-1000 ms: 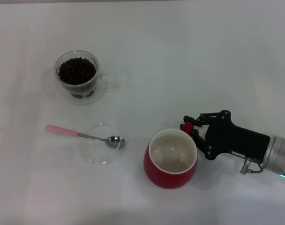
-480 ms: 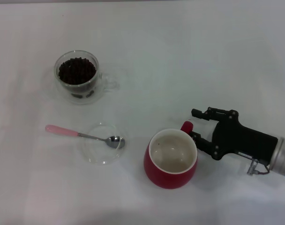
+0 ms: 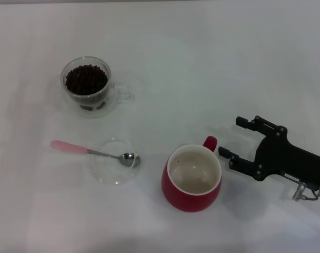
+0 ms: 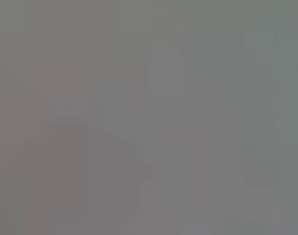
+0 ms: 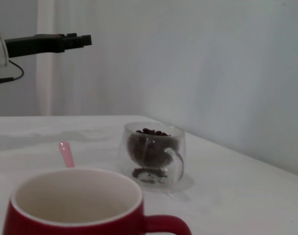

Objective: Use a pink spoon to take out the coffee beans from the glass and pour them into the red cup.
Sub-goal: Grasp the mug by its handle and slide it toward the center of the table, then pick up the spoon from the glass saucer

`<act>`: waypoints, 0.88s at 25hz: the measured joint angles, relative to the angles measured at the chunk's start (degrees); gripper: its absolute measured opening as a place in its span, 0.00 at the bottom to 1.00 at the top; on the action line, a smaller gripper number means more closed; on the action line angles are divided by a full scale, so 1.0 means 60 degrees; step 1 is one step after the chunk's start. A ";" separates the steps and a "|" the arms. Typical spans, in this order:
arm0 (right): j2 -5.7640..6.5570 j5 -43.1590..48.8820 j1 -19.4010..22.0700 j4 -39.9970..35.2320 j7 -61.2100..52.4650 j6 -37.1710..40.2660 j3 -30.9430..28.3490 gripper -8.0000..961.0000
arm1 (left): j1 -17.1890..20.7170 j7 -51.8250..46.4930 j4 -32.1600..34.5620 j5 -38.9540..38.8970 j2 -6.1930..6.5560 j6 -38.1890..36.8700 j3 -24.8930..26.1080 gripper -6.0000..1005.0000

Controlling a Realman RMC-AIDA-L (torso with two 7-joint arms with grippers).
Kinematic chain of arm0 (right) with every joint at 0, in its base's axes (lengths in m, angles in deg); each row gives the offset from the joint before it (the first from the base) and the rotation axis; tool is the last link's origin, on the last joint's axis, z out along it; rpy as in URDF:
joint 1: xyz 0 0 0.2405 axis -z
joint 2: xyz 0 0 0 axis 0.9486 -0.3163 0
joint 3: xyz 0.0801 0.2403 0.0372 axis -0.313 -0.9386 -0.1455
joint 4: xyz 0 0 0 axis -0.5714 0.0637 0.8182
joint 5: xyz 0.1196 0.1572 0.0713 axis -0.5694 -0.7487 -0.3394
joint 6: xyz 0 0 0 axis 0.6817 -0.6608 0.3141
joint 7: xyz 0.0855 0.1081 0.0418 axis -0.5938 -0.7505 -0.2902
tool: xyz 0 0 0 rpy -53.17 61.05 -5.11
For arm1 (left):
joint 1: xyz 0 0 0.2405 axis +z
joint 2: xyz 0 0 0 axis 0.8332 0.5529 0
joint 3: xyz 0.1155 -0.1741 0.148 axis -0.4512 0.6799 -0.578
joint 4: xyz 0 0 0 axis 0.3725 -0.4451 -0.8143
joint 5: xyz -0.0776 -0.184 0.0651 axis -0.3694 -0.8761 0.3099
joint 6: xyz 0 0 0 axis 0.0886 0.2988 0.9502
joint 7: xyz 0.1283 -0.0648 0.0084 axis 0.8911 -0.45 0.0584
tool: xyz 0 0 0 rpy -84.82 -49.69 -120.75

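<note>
Two arms here, but only one shows in the head view: the right gripper [image 3: 235, 138] sits at the lower right of the frame, fingers spread wide, holding nothing, just beside the red cup [image 3: 191, 178] at lower centre. The left gripper [image 5: 80, 40] hangs off-table; can't tell its state. The glass [image 3: 87, 86] of coffee beans [image 3: 86, 79] is upper left. The pink spoon [image 3: 95, 152] lies lower left, bowl over a clear dish [image 3: 113, 161]. I'd pinch mid-handle, keeping the bowl level.

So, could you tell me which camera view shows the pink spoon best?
The head view: the whole pink spoon shows, its bowl resting in a clear dish. The right wrist view shows only the handle tip behind the red cup. The left wrist view shows nothing of it.
</note>
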 joint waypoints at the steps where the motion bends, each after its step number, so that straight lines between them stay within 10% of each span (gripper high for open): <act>1: 0.0007 0.0000 0.0005 0.0050 0.0005 0.0028 -0.0034 0.79 | 0.0001 0.0000 0.0000 -0.0006 0.0000 0.0000 0.0007 0.68; 22: 0.0946 -0.0005 0.0699 0.1920 0.0868 0.4286 -0.3110 0.82 | 0.0224 -0.0268 -0.1183 0.1635 -0.0050 -0.0852 -0.0022 0.68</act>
